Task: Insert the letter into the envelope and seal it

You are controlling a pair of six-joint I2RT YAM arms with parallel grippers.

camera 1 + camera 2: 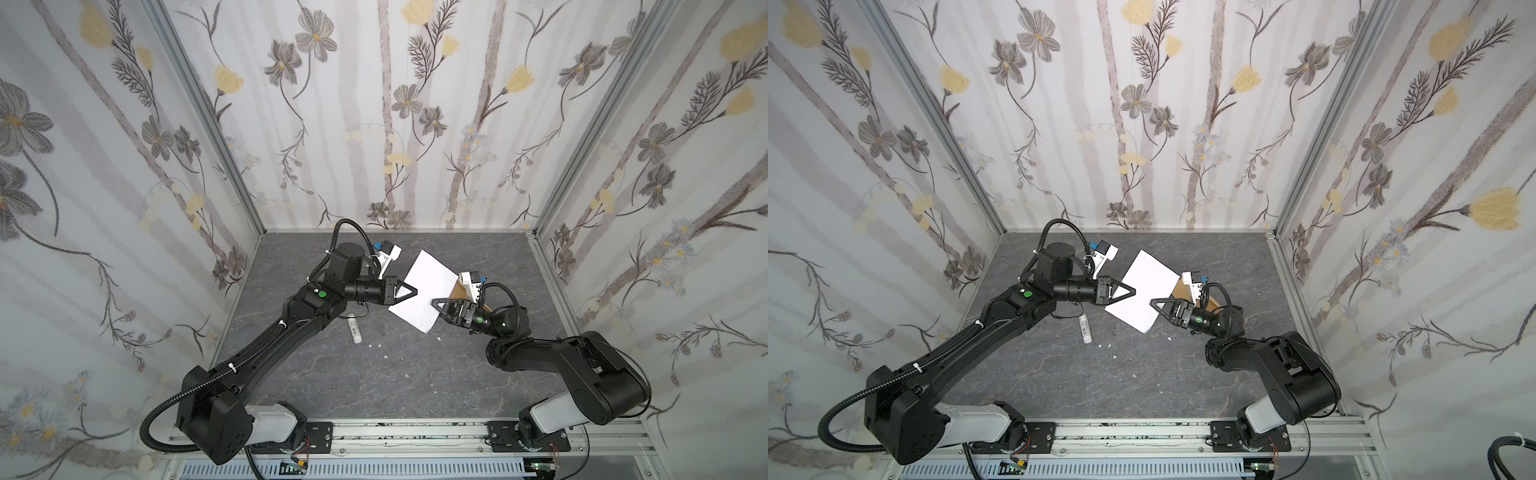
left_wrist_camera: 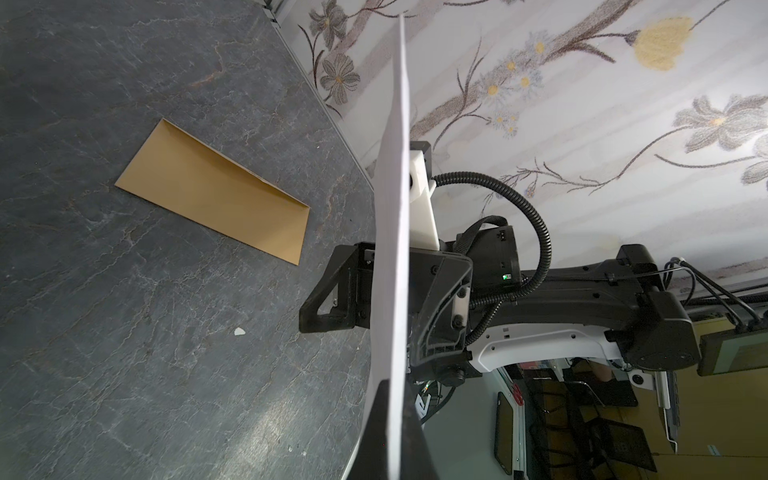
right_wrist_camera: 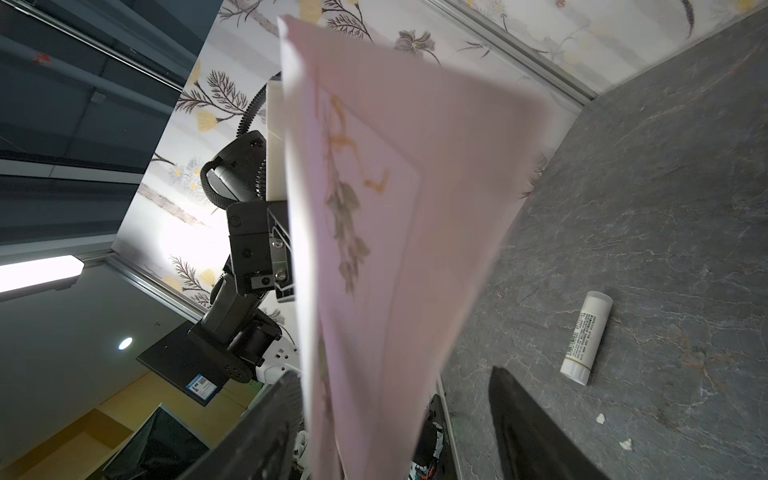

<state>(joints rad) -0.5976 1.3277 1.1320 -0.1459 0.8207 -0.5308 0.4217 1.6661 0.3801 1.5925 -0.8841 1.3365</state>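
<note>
- We have the left gripper (image 1: 412, 291) pinched shut on one edge of the letter (image 1: 428, 276), which is held up between the two grippers, above the worktop (image 1: 374, 374).
- The right gripper (image 1: 435, 302) stands with jaws apart astride the opposite edge (in its wrist view the sheet lies near one finger (image 3: 257, 436), with a gap to the other).
- The envelope (image 2: 216, 191) lies flat on the worktop just behind the right gripper, partly hidden under its wrist in both top views.
- For a sound second grip, we judge the right gripper should close squarely on the edge, deep enough not to slip, without tugging against the left.
</note>
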